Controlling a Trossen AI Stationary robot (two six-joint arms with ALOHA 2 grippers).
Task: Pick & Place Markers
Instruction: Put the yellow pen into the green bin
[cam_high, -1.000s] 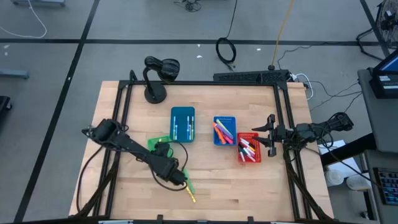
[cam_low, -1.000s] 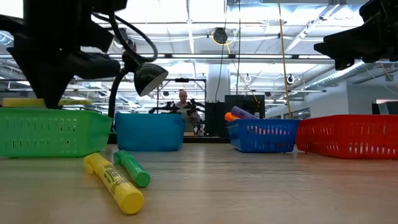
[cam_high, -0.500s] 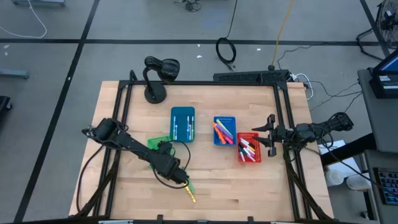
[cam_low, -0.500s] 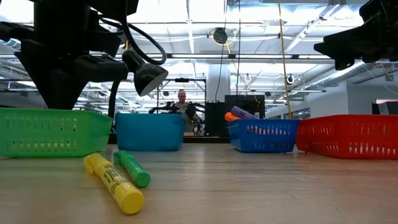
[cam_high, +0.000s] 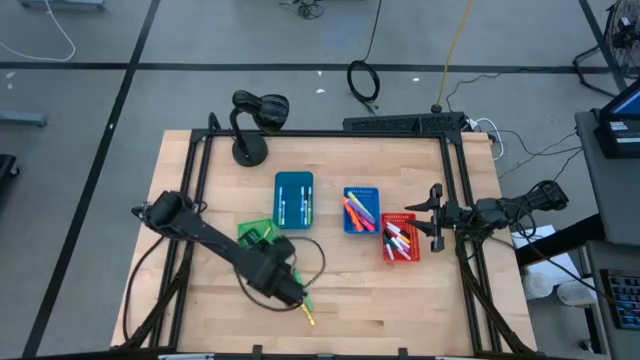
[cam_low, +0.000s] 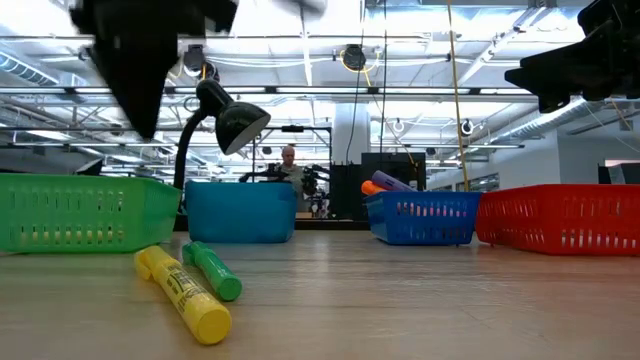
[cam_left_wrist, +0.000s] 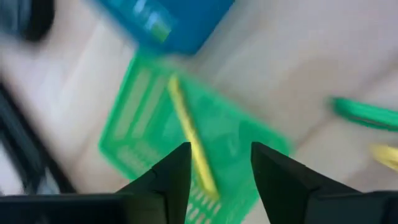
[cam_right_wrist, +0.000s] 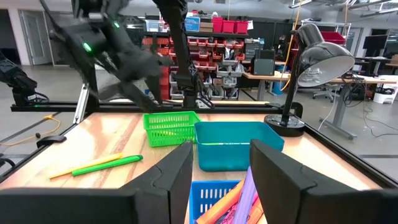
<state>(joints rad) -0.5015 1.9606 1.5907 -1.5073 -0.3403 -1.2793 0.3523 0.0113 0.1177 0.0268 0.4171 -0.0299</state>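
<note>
The left arm is covering most of the green bin (cam_high: 252, 232) from above. The left gripper (cam_left_wrist: 219, 163) is hanging open, empty (blurred), over a yellow marker (cam_left_wrist: 191, 140) lying lengthwise in the bin.

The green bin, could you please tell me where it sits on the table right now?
In the high view the green bin sits on the table's left half, just left of the teal bin, partly under the left arm; a yellow marker lies inside it.
</note>
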